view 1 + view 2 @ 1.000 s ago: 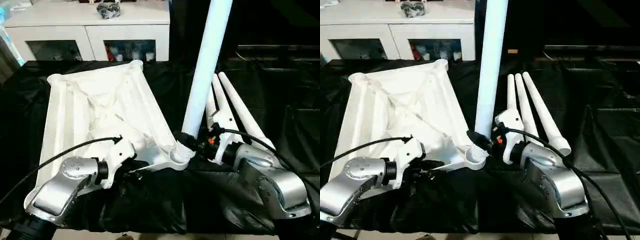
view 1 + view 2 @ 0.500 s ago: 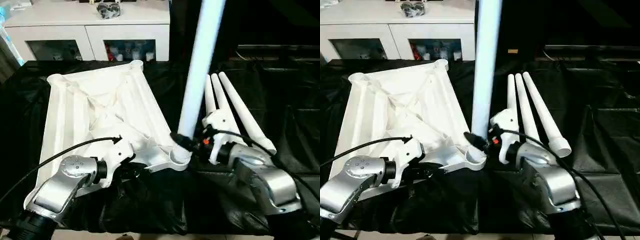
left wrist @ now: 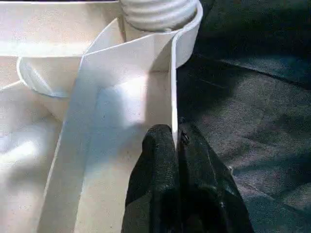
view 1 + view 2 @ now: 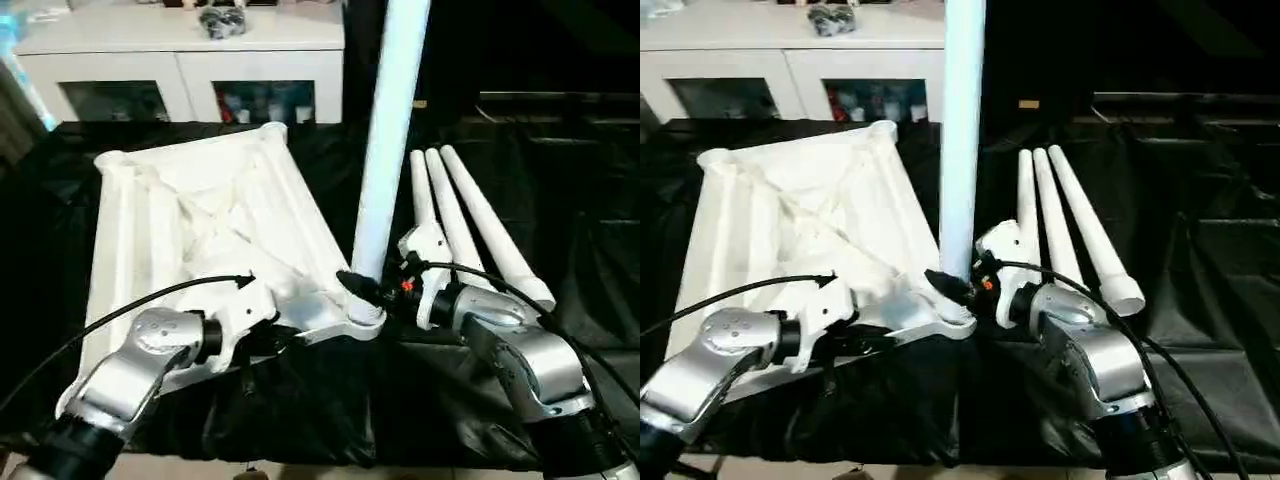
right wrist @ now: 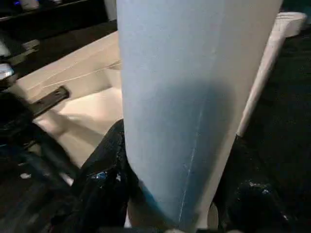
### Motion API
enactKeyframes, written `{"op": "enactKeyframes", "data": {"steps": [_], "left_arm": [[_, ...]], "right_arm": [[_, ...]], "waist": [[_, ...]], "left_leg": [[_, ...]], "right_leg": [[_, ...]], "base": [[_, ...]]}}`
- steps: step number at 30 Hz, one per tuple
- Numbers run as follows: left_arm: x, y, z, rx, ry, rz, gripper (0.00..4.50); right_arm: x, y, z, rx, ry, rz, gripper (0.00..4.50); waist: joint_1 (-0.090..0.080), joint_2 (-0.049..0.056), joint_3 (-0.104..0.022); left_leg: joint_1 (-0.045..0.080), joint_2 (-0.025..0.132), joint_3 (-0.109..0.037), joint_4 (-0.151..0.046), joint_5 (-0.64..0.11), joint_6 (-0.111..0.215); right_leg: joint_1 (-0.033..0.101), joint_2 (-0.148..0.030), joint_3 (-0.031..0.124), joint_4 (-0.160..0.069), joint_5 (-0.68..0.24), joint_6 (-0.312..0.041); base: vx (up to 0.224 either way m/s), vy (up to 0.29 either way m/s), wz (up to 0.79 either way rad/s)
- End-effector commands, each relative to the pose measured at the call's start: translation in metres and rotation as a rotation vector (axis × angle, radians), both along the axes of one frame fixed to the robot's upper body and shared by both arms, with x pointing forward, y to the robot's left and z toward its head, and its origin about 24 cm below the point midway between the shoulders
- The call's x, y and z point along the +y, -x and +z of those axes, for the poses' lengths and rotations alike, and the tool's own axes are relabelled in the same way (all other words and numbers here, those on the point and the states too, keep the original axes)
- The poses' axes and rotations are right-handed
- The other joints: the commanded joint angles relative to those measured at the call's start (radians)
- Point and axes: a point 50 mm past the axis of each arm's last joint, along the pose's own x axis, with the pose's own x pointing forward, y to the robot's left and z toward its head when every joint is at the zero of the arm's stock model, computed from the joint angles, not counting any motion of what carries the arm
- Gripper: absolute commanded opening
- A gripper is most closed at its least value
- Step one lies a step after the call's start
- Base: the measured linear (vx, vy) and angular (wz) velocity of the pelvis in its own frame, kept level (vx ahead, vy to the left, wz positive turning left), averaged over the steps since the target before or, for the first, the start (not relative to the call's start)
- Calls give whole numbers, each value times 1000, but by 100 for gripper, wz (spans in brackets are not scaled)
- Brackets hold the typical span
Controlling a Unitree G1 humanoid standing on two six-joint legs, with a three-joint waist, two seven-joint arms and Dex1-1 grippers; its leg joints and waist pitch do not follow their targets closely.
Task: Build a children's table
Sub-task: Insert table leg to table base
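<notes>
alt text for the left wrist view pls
The left gripper has its black jaws shut on the thin rim of the white plastic ribbed tabletop. Beyond, a white leg's threaded end sits in the round corner socket, over black cloth.

A big black cloth (image 4: 560, 180) covers the work table. Behind it stands a white cabinet (image 4: 180, 60) with glass doors, and small things sit inside. A dark bundle (image 4: 222, 20) lies on top.
</notes>
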Motion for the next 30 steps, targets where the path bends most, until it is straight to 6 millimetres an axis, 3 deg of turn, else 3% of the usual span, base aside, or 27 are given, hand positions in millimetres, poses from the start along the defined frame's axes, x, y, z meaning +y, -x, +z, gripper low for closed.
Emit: {"op": "enactKeyframes", "data": {"steps": [1,6,7,8,10,12,14,18,19,20,23,25,30], "left_arm": [[-1,-5,1,-17,2,3,0],[-6,-16,5,-34,27,-27,0],[-7,-18,6,-35,29,-35,0],[-8,-21,7,-30,43,-51,0],[-8,-24,10,-24,59,-67,0],[-7,-26,10,-16,57,-88,0],[-6,-27,10,-4,59,-105,0],[-4,-29,9,13,55,-132,0],[-4,-31,9,11,53,-135,0],[-3,-32,9,10,53,-138,0],[-2,-38,10,-4,51,-136,0],[-3,-40,13,-20,70,-139,0],[-3,-44,15,-49,74,-153,0]], "right_arm": [[1,2,7,-20,-1,33,188],[-5,1,5,-18,16,28,188],[-6,0,4,-18,20,25,188],[-6,-3,3,-20,28,19,188],[-6,-6,2,-20,29,13,188],[-4,-11,1,-17,23,3,188],[-3,-17,0,-16,23,-5,188],[0,-26,-1,-11,19,-20,188],[1,-27,-1,-5,23,-13,188],[2,-27,-2,-1,33,0,188],[4,-27,-4,2,51,30,188],[4,-27,-2,-3,46,37,188],[1,-26,2,-11,36,41,188]], "waist": [[-1,0,-57],[-1,-1,-56],[1,0,-57],[2,7,-58],[-1,1,-58],[-1,15,-61],[-2,11,-63],[-2,18,-67],[-2,14,-68],[0,18,-69],[-1,16,-68],[-1,8,-68],[2,8,-67]], "left_leg": [[-2,32,-2,-78,-187,14],[-2,29,-2,-79,-207,13],[-2,29,-2,-79,-205,12],[-1,30,-4,-78,-201,9],[-6,29,-4,-80,-204,9],[-6,30,-6,-78,-193,6],[-4,31,-4,-76,-189,6],[-1,31,-1,-72,-162,11],[-2,32,-1,-72,-156,13],[-3,33,-2,-72,-146,16],[-5,33,-1,-73,-149,17],[-7,33,0,-74,-150,19],[-7,34,1,-74,-152,21]], "right_leg": [[52,-54,56,-84,-309,-146],[49,-54,54,-93,-371,-122],[50,-56,54,-93,-374,-119],[48,-56,54,-91,-364,-122],[52,-56,52,-93,-375,-119],[51,-57,51,-88,-347,-133],[50,-56,52,-86,-307,-151],[50,-54,53,-76,-215,-191],[52,-54,53,-74,-206,-193],[54,-55,52,-70,-192,-197],[55,-54,52,-69,-189,-196],[58,-57,52,-71,-205,-190],[56,-60,53,-76,-247,-175]], "base": [[0,0,0],[0,0,0],[0,0,0],[0,0,0],[0,0,0],[0,0,0],[0,0,0],[0,0,0],[0,0,0],[0,0,0],[0,0,0],[0,0,0],[0,0,0]]}}
